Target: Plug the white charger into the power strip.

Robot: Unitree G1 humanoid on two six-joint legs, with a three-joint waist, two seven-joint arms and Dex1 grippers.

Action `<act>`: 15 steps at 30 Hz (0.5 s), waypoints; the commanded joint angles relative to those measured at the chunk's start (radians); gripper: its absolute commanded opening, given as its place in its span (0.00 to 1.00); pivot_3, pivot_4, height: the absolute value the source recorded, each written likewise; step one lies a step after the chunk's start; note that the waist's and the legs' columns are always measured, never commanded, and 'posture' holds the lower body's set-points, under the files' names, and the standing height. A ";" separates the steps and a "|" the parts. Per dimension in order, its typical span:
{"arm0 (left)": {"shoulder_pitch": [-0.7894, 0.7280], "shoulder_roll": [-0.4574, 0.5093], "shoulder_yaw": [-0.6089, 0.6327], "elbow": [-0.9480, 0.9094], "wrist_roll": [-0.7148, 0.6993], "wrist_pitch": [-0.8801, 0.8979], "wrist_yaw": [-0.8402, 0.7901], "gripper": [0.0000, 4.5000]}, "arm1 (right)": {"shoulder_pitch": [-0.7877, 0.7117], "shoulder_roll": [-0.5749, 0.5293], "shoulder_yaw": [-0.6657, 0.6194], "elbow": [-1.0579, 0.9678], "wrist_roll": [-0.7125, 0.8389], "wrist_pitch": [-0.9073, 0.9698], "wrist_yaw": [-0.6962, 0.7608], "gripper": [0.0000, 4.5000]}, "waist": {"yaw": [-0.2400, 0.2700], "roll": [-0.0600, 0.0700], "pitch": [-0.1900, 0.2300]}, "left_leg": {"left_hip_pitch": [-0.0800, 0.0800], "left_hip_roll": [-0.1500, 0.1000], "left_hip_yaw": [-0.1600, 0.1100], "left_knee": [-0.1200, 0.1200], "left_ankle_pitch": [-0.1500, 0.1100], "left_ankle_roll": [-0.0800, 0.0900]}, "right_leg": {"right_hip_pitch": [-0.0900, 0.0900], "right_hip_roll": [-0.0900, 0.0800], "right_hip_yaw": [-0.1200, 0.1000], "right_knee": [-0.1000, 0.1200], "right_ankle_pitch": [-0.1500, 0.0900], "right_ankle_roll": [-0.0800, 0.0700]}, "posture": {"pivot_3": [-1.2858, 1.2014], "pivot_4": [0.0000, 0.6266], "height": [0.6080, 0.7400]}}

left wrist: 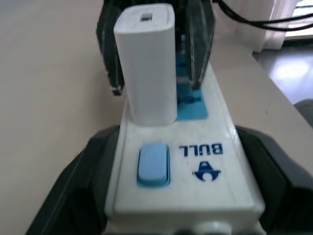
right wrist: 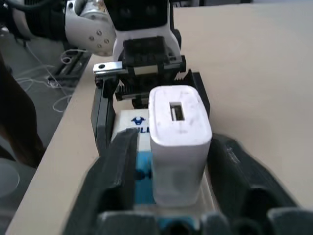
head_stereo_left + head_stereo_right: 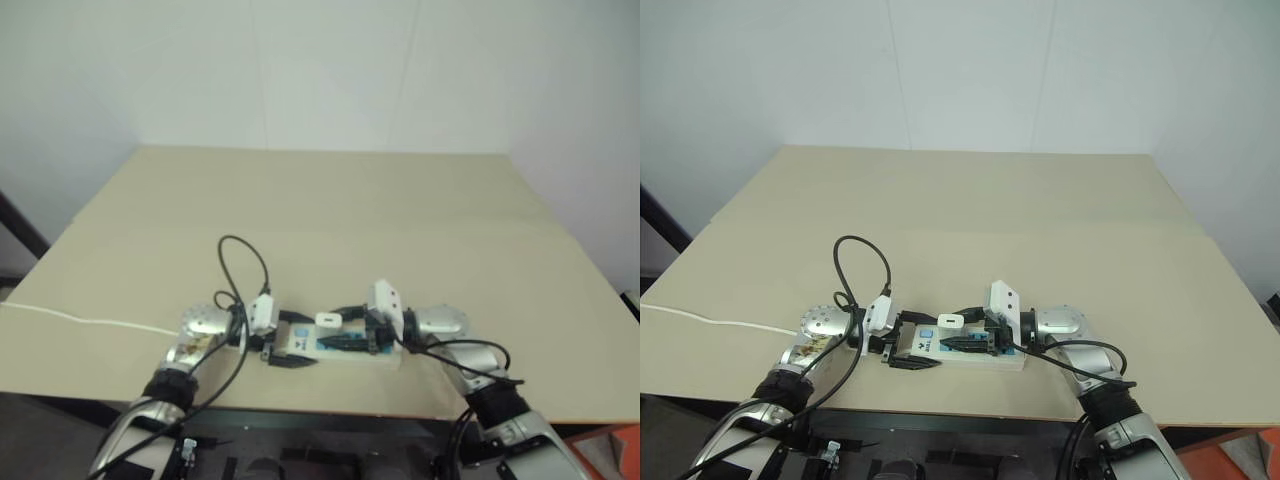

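Note:
The power strip (image 3: pixel 975 360), a long white bar with blue sockets, lies on the tan table near its front edge. The white charger (image 3: pixel 950 322) stands upright in the socket closest to the strip's blue switch (image 1: pixel 153 164). My left gripper (image 3: pixel 912 352) is shut on the switch end of the strip, one black finger (image 1: pixel 80 181) against each long side. My right gripper (image 3: pixel 966 343) reaches in from the other end. Its fingers (image 2: pixel 117 166) stand on either side of the charger (image 2: pixel 178 142) with a gap on each side, so it is open.
A thin white cord (image 3: pixel 80 320) runs off to the left along the table. A black cable (image 3: pixel 245 262) loops up over my left wrist. The table's front edge (image 3: pixel 330 410) is just below the strip. The tabletop stretches wide behind it to the wall.

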 commanded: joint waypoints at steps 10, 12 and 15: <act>0.004 0.047 0.029 -0.105 -0.032 0.122 -0.001 1.00 | 0.043 -0.043 0.018 0.007 -0.052 0.062 0.002 1.00 | -0.002 -0.001 0.000 | 0.000 0.000 0.000 0.000 0.000 0.000 | 0.000 0.000 0.000 0.000 0.000 0.000 | 0.52 0.24 1.00; 0.010 0.061 0.041 -0.161 -0.057 0.156 -0.003 1.00 | 0.043 -0.043 0.014 0.003 -0.055 0.054 -0.006 1.00 | -0.001 -0.001 0.000 | -0.001 0.000 0.000 0.000 0.000 0.000 | 0.000 0.000 0.000 -0.001 0.000 0.000 | 0.52 0.24 1.00; 0.044 0.105 0.075 -0.301 -0.112 0.226 -0.007 1.00 | 0.044 -0.072 -0.031 -0.055 -0.026 0.074 -0.014 1.00 | -0.001 -0.001 0.000 | -0.001 0.000 0.000 0.000 0.000 0.000 | 0.000 0.000 0.000 -0.001 0.000 0.000 | 0.52 0.24 1.00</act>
